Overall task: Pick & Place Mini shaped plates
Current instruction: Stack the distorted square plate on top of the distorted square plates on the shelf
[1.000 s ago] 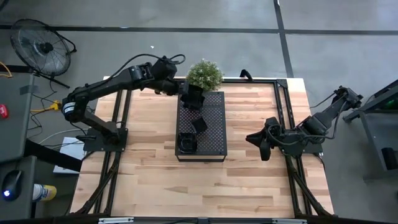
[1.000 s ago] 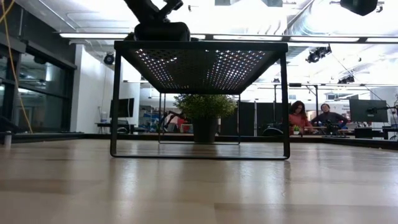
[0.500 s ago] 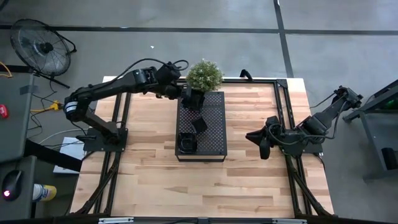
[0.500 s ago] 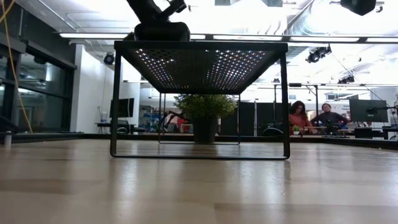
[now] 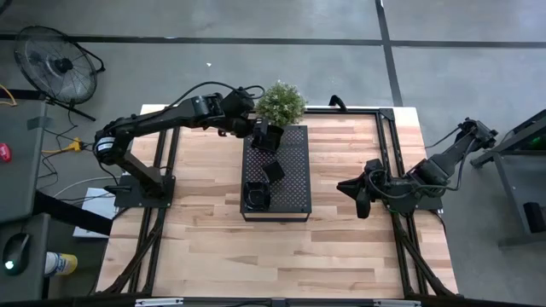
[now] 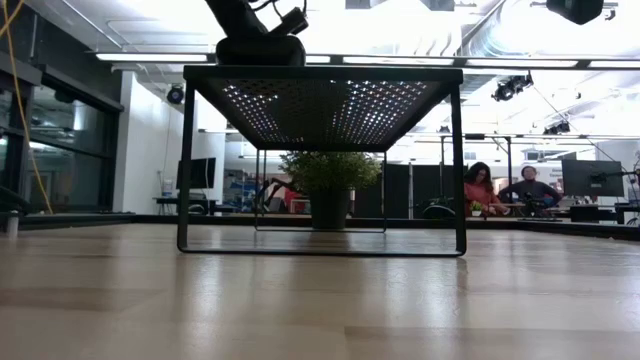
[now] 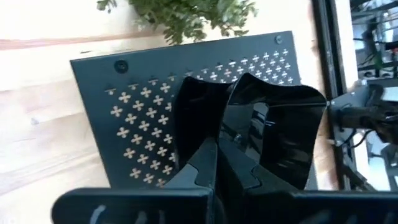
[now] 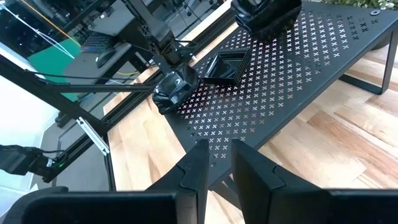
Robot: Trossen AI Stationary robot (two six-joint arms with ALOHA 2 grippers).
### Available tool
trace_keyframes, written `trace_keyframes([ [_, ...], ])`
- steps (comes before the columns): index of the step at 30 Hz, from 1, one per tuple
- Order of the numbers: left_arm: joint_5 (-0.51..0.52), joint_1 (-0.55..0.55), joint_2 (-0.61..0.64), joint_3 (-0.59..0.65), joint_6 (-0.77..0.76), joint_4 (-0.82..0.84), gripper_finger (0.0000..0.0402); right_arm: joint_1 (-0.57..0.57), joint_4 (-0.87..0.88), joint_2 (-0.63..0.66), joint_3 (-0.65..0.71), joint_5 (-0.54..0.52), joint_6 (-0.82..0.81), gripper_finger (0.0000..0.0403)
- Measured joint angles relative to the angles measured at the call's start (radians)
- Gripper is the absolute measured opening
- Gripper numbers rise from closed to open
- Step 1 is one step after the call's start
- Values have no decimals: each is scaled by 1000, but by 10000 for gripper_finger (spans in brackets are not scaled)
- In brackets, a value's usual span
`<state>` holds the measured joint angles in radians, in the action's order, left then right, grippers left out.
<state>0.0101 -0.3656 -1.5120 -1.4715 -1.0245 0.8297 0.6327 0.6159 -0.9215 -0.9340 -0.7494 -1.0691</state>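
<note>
A black perforated tray (image 5: 290,183) stands on legs at the table's middle. On it are one mini shaped plate (image 5: 273,170) lying alone and a small stack of plates (image 5: 256,195) at the near left corner. The stack (image 6: 260,50) also shows in the low view. My left gripper (image 7: 217,163) is over the tray's far left end, shut on a glossy black plate (image 7: 273,127) with a wavy rim. My right gripper (image 8: 219,167) hangs to the right of the tray, its fingers a little apart with nothing between them. My left gripper pinches the plate's rim (image 7: 225,135) between its two fingers. The fingers slant down from the table's far left. The plate stands tilted on edge beyond the fingertips, over the tray's far end. I cannot tell whether its lower edge touches the tray.
A potted plant (image 5: 280,102) stands just beyond the tray's far end, close to the held plate. Bare wooden table (image 5: 205,222) lies left, right and near of the tray. People sit at desks (image 6: 500,190) far behind the table.
My left gripper has moved a little toward the table's right edge and slightly down over the tray's far end, carrying the plate along. It stays shut on the plate.
</note>
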Motion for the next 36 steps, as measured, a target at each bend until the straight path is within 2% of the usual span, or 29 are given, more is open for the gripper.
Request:
trace_keyframes([
  [12, 4, 0, 1, 0, 26, 18, 3, 0, 0, 0, 0, 5, 4, 62],
  [26, -3, 0, 2, 0, 51, 18, 64, 0, 1, 0, 0, 5, 5, 62],
  [36, -30, -1, 2, 0, 86, 18, 81, 0, 2, 0, 0, 5, 5, 62],
])
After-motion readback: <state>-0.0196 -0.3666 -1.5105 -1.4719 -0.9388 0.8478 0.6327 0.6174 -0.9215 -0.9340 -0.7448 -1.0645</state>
